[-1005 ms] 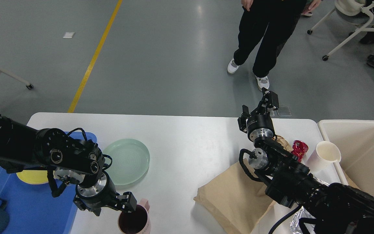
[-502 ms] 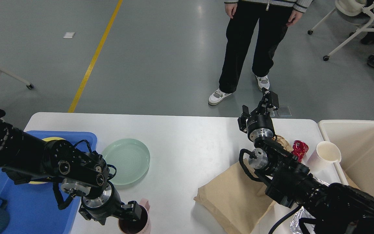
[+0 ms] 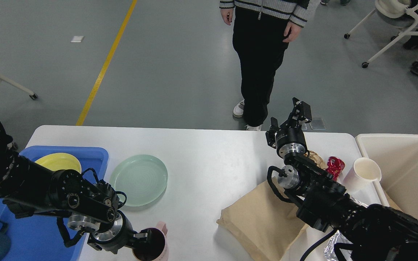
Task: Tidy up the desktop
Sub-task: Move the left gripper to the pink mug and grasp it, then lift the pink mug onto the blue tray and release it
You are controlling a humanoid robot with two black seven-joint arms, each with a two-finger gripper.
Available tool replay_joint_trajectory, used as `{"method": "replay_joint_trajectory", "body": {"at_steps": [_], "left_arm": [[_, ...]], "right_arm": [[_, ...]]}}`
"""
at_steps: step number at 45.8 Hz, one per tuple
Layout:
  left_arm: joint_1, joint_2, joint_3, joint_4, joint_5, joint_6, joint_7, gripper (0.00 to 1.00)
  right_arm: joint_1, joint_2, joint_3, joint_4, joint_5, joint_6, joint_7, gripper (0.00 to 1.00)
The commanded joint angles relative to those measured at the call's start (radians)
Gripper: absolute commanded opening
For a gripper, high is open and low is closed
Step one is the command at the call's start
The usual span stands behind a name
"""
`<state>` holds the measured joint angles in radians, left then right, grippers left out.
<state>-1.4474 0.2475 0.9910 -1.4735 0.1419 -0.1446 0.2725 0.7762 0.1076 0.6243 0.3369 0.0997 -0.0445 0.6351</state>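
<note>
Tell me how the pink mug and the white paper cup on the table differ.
The pink mug stands upright at the desktop's near edge, while the white paper cup also stands upright near the right edge. The mug has a dark inside and a handle; the cup is pale inside with none. The left end effector is at the mug's rim, but nothing touches the cup. Both are open-topped drinking vessels.
</note>
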Motion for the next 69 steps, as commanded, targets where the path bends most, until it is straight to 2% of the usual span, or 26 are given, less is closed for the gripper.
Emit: {"method": "replay_joint_trajectory", "body": {"at_steps": [1,9,15,22,33,38,44,49,54,58,63,69], "left_arm": [[0.012,0.000,0.000,0.002,-0.001,0.028,-0.003,0.79],[0.019,0.001,0.000,0.001,-0.001,0.048,-0.003,0.58],[0.027,0.000,0.000,0.001,-0.001,0.056,-0.003,0.24],[0.028,0.000,0.000,0.001,0.001,0.059,0.004,0.00],[0.021,0.006,0.000,-0.002,0.001,0.053,0.004,0.00],[0.005,0.015,0.000,-0.007,0.001,0.022,0.008,0.00],[-0.096,0.067,-0.005,-0.045,0.002,-0.156,0.011,0.00],[-0.232,0.166,-0.002,-0.094,0.001,-0.312,0.014,0.00],[-0.359,0.278,0.020,-0.096,0.002,-0.493,0.030,0.00],[-0.462,0.358,0.069,-0.096,0.013,-0.607,0.033,0.00],[-0.531,0.420,0.156,-0.094,0.071,-0.670,0.025,0.00],[-0.527,0.470,0.265,-0.090,0.160,-0.653,0.013,0.00]], "right_arm": [[0.000,0.000,0.000,0.001,0.000,0.000,0.000,1.00],[0.000,0.000,0.000,-0.001,0.000,0.000,0.000,1.00],[0.000,0.000,0.000,0.001,0.000,0.000,0.000,1.00],[0.000,0.000,0.000,0.001,0.000,0.000,0.000,1.00],[0.000,0.000,0.000,0.001,0.000,0.000,0.000,1.00],[0.000,0.001,0.000,0.001,0.000,0.000,0.000,1.00],[0.000,0.001,0.000,0.001,0.000,0.000,0.000,1.00],[0.000,0.000,0.000,0.001,0.000,0.000,0.000,1.00],[0.000,0.000,0.000,0.001,0.000,0.000,0.000,1.00],[0.000,0.000,0.000,0.001,0.000,0.000,0.000,1.00],[0.000,0.000,0.000,0.001,0.000,0.000,0.000,1.00],[0.000,0.000,0.000,0.001,0.000,0.000,0.000,1.00]]}}
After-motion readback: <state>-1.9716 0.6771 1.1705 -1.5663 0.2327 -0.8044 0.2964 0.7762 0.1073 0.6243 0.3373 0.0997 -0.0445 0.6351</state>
